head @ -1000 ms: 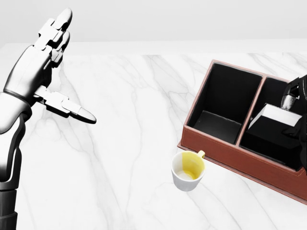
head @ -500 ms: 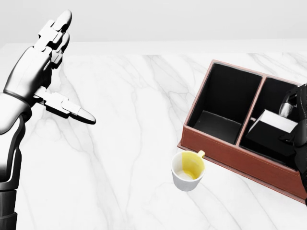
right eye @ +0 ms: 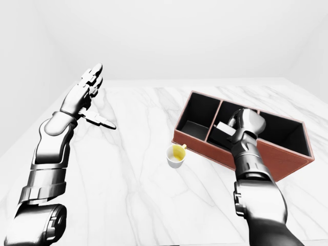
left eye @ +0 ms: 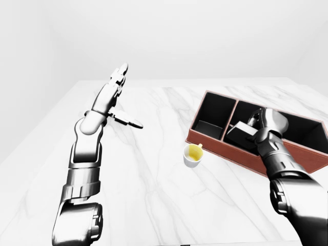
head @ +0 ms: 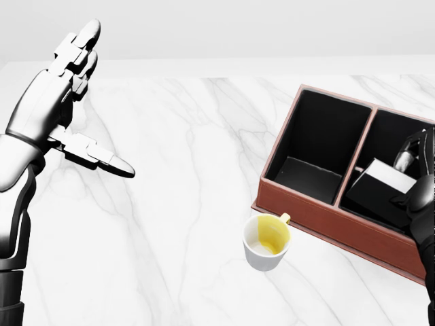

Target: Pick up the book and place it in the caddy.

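The book (head: 382, 185), black with a white page edge, sits tilted inside the middle compartment of the brown caddy (head: 319, 214), which has black-lined compartments. My right hand (head: 408, 175) is at the right edge of the head view, fingers closed round the book's right end within the compartment. The left-eye view shows the same grip on the book (left eye: 240, 134). My left hand (head: 92, 102) is open and empty, raised above the table at the left, far from the caddy.
A white mug (head: 266, 243) with a yellow inside stands on the white marble table (head: 177, 204), just left of and below the caddy's near corner. The caddy's left compartment (head: 312, 146) holds nothing; a third compartment (right eye: 284, 134) lies at the right.
My right hand has lowered the book deeper into the middle compartment and shifted slightly left and down in the head view. The left arm has barely moved.
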You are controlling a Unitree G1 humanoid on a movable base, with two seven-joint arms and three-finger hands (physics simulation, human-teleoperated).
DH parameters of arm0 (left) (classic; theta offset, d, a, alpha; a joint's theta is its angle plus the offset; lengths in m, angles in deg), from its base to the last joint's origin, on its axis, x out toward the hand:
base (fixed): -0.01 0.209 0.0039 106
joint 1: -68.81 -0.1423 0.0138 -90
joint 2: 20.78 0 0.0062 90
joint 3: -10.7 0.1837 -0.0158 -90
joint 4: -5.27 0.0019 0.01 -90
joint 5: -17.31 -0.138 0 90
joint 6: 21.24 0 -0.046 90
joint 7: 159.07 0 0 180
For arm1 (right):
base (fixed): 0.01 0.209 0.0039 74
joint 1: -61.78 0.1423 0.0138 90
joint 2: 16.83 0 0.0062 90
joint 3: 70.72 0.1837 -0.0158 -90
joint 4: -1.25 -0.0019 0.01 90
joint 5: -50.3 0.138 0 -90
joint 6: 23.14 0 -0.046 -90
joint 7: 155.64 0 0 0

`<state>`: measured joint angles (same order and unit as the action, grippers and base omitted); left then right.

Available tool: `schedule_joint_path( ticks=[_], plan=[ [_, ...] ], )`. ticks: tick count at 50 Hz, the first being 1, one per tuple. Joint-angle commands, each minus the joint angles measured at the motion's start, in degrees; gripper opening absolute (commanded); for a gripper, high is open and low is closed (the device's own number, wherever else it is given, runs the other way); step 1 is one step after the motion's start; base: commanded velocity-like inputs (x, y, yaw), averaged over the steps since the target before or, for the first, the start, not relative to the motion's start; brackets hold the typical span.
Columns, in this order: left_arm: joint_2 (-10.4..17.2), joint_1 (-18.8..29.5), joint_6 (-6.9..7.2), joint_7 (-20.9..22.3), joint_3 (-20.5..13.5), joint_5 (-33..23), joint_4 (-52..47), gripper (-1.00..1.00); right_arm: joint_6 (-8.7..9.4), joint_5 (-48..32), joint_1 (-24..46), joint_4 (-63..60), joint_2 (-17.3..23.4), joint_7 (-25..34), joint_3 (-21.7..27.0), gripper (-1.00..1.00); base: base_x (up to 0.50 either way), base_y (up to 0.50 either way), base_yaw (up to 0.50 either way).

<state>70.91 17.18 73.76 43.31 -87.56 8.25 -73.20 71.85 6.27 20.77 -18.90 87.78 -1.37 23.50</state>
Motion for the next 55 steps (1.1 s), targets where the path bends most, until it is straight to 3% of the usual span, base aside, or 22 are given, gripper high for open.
schedule_joint_path(
  ticks=[1,23,25,26,28,29,30,47,55],
  plan=[
    [0.0,-0.1,0.00,-0.1,0.0,0.1,0.1,1.00,0.00,-0.3,2.0,1.4,-0.2,-3.1,-0.4,-1.00,0.00,0.00,0.00],
    [0.4,-1.0,0.00,0.2,-0.5,0.5,-1.2,1.00,0.00,-0.8,3.5,5.1,-1.5,-4.3,-0.9,-1.00,0.00,0.00,0.00],
    [0.4,-1.3,0.00,0.2,-0.5,0.5,-1.6,1.00,0.00,-0.8,3.5,5.3,-1.5,-4.3,-0.9,-0.89,0.00,0.00,0.00],
    [0.5,-1.3,0.00,0.3,-0.6,0.6,-1.7,1.00,0.00,-0.8,3.5,5.5,-1.5,-4.3,-0.8,-0.66,0.00,0.00,0.00],
    [0.5,-1.4,0.00,0.3,-0.7,0.6,-1.7,1.00,0.00,-0.9,3.5,5.5,-1.5,-4.3,-0.9,0.13,0.00,0.00,0.00],
    [0.5,-1.4,0.00,0.2,-0.7,0.7,-1.7,1.00,0.00,-0.9,3.6,5.5,-1.5,-4.3,-0.9,0.25,0.00,0.00,0.00],
    [0.5,-1.4,0.00,0.2,-0.7,0.7,-1.7,1.00,0.00,-0.9,3.7,5.4,-1.5,-4.3,-0.9,0.98,0.00,0.00,0.00],
    [0.5,-1.1,0.00,-0.1,-0.6,0.8,-0.6,1.00,0.00,-1.9,3.3,3.3,-1.6,-4.3,-1.6,1.00,0.00,0.00,0.00],
    [0.5,-0.3,0.00,-0.4,-0.4,0.8,0.7,1.00,0.00,-5.0,-0.4,-7.6,-1.6,-1.0,-2.2,1.00,0.00,0.00,0.00]
  ],
)
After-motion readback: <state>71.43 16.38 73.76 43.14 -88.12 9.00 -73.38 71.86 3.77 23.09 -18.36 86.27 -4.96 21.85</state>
